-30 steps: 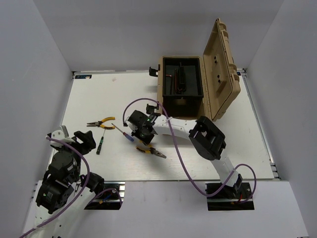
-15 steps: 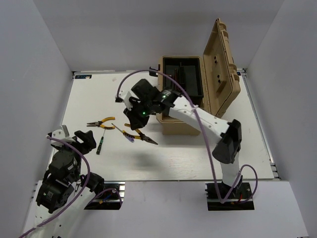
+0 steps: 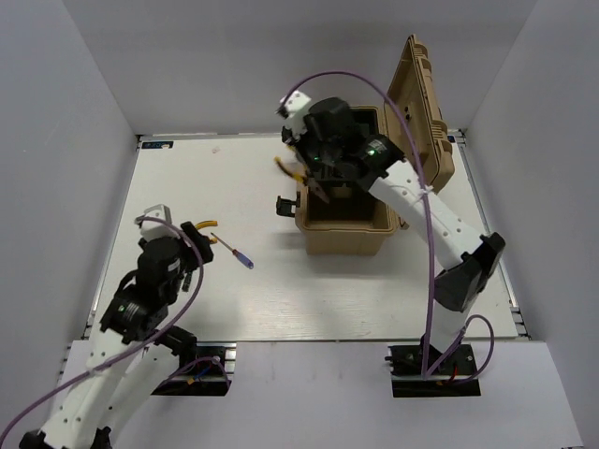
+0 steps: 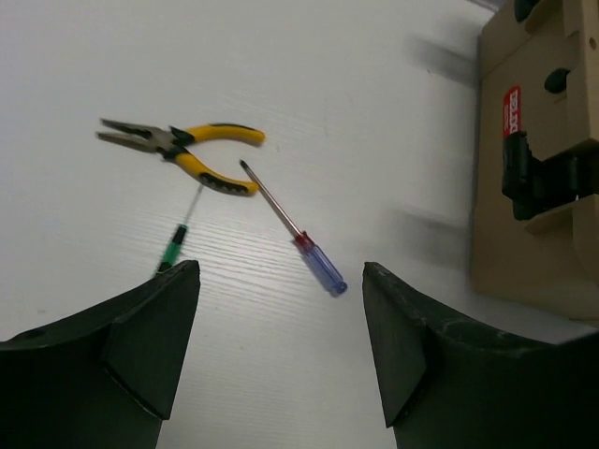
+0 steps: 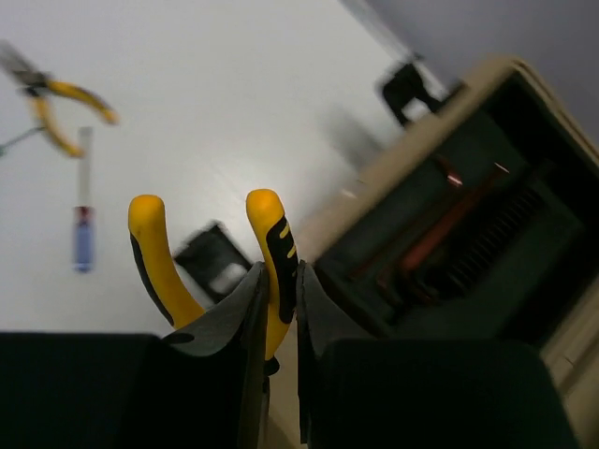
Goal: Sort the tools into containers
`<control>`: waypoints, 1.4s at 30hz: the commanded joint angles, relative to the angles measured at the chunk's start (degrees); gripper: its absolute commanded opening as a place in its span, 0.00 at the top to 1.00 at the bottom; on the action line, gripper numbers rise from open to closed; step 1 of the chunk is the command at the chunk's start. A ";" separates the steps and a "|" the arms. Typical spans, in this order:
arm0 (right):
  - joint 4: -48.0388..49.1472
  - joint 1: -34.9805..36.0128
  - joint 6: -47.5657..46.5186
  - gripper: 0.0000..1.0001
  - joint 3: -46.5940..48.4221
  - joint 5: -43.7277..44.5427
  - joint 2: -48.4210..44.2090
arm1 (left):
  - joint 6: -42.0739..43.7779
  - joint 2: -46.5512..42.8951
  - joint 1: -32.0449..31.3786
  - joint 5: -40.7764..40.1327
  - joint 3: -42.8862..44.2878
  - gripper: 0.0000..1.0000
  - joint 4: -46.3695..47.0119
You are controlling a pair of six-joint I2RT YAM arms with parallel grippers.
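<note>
The right gripper (image 5: 278,281) is clamping the yellow-and-black-handled pliers (image 5: 269,234) by one handle over the open tan plastic toolbox's (image 5: 402,154) rim and ought to be clearing that rim fully before releasing, while the left gripper (image 4: 278,271) is hovering spread open.

- left arm (image 3: 140,304), lower left of the top view: white shell links joined by rounded black joint housings.
- right arm (image 3: 416,198), right half of the top view: long white links, a black elbow block (image 3: 473,271), and a black wrist cluster with a small white cap.
- purple cables (image 3: 428,281): thin, looping in arcs along both arms.
- base plates (image 3: 459,382): black, at the bottom edge.
- left fingers (image 4: 140,341): matte black, broad, wedge-shaped.
- right fingers (image 5: 220,332): dark grey, smooth, narrow.
</note>
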 commanded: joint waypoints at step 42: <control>18.36 -11.25 3.23 0.57 -39.70 -8.31 -24.31 | -25.23 55.63 13.07 1.49 10.43 0.41 18.01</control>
